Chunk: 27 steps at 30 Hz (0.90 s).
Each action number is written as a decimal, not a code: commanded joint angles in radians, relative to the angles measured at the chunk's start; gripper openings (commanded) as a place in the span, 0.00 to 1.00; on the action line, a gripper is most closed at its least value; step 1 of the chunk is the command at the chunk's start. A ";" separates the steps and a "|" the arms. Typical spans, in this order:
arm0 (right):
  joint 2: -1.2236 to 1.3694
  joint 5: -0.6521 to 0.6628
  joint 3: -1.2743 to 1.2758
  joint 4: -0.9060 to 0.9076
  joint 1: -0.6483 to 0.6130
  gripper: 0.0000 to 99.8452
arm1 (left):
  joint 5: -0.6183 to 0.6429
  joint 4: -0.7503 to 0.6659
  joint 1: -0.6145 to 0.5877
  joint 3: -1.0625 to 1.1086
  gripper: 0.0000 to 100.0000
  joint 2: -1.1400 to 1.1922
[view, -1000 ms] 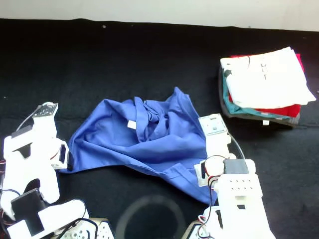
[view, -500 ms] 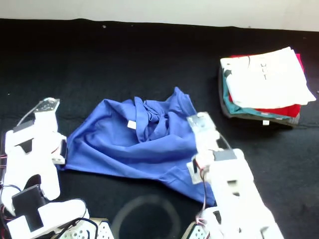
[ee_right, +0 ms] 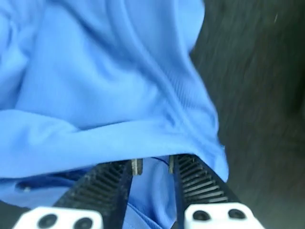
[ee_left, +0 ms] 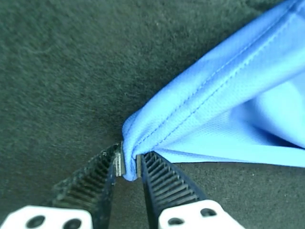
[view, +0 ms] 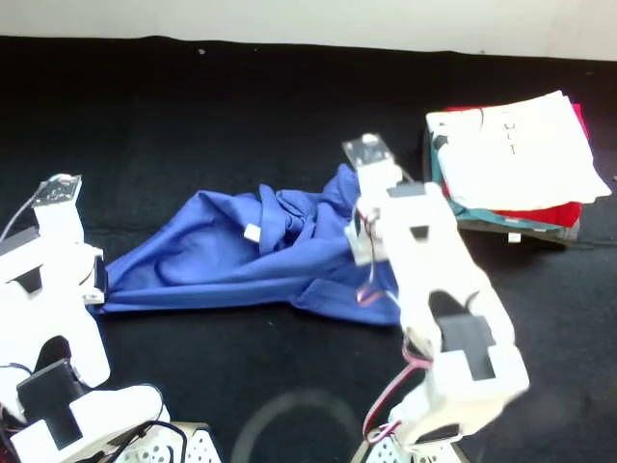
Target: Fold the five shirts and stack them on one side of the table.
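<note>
Blue shirt (view: 222, 265) at the centre of the desk (view: 241, 106); folded stack (view: 511, 174) at 2 o'clock. The cloth looks light, limp and slightly slick, so I judge stitched hems and corners the best holds, kept under tension. My left end effector (ee_left: 127, 167) is pinched tight on a hem corner at the shirt's 9 o'clock end. My right end effector (ee_right: 152, 166) is part open at a fold at its 3 o'clock end. Since a second ago, my right arm has carried the near hem toward 12 o'clock and my left has drawn toward 9, stretching the shirt into a flatter band.
</note>
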 commanded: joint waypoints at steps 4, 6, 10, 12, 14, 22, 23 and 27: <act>0.122 -0.009 -0.367 0.222 -0.005 0.10 | 0.005 -0.008 0.001 -0.019 0.01 -0.005; 0.082 -0.011 -0.392 0.265 -0.007 0.07 | 0.003 -0.009 -0.001 -0.007 0.01 -0.005; -0.073 -0.011 -0.361 0.337 -0.013 0.01 | 0.003 -0.008 -0.001 -0.005 0.01 -0.005; -0.148 -0.011 -0.305 0.358 -0.013 0.04 | 0.003 -0.008 0.001 -0.005 0.01 -0.005; -0.217 -0.011 -0.216 0.361 -0.012 0.07 | 0.003 -0.009 0.001 -0.005 0.01 -0.005; -0.383 -0.011 0.311 0.113 -0.050 0.11 | 0.003 -0.009 0.001 -0.005 0.01 -0.005; -0.386 -0.011 0.351 0.070 -0.050 0.11 | 0.003 -0.009 0.001 -0.005 0.01 -0.005; -0.363 -0.049 0.378 -0.031 -0.044 0.11 | 0.003 -0.009 0.002 -0.005 0.01 -0.005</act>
